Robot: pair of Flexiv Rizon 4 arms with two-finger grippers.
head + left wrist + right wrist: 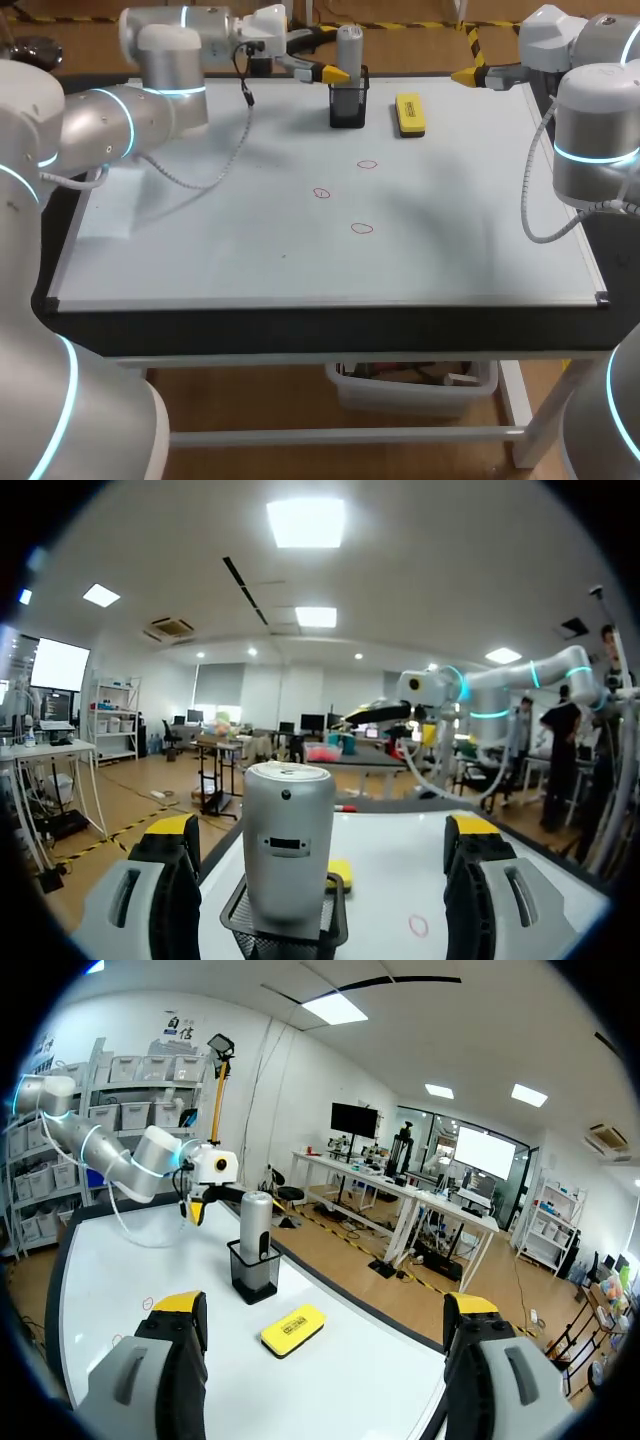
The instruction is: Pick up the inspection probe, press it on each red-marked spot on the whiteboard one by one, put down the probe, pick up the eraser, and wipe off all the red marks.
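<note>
Seeing my left tool (320,827) spread before the probe (289,840) in its mesh holder (285,935), right tool (325,1305) spread facing the eraser (293,1329), head view alone showing three red marks (321,193)

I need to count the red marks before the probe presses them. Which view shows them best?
The head view: all three red marks lie in plain sight, seen from above on the whiteboard. The left wrist view catches only one, and the right wrist view shows only one small mark clearly.
</note>
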